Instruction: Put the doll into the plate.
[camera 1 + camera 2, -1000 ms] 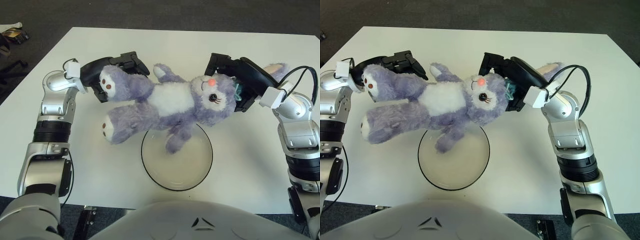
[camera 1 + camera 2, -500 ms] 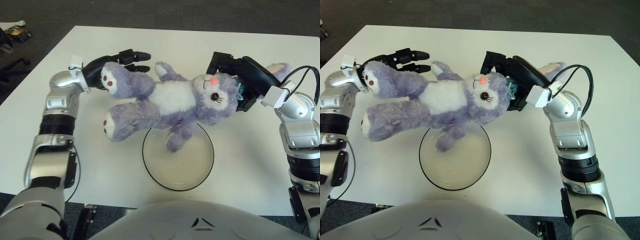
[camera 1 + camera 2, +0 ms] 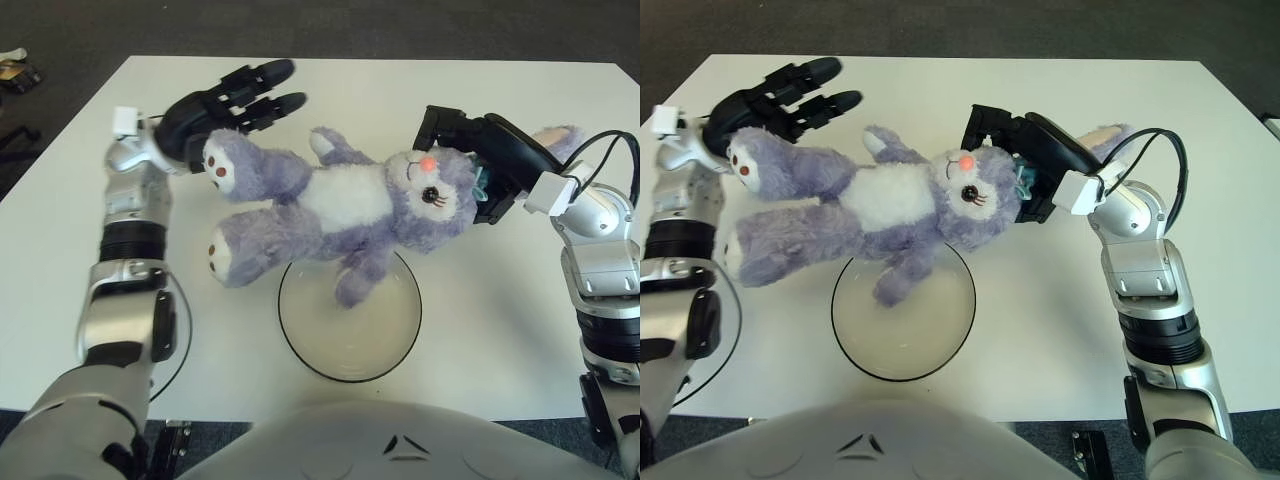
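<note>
- Since a second ago: left hand (image 3: 225, 105) released from doll (image 3: 335, 205) foot and raised clear, fingers (image 3: 265, 72) now spread and holding nothing; plate (image 3: 349, 318) shifted slightly leftward in view; right hand (image 3: 470, 150) unchanged on doll head.
- Nearest: robot torso (image 3: 380, 445), grey, along bottom edge.
- Plate: clear round dish with dark rim, on white table (image 3: 500, 330), below and between both sets of fingers; nothing resting flat inside.
- Doll: purple plush rabbit with white belly, lying crosswise above far rim of plate, head toward right-hand fingers, feet toward left-hand fingers; one lower limb dangling over plate interior, contact with dish cannot be told.
- Right hand: dark fingers curled around back and top of doll head, beside pink nose (image 3: 426, 163); doll ear (image 3: 555, 140) showing behind the hand.
- Left hand: just beyond upper foot of doll; fingertips pointing away, past the foot; touching or apart cannot be told.
- Farthest: dark floor (image 3: 380, 25) beyond table edge.
</note>
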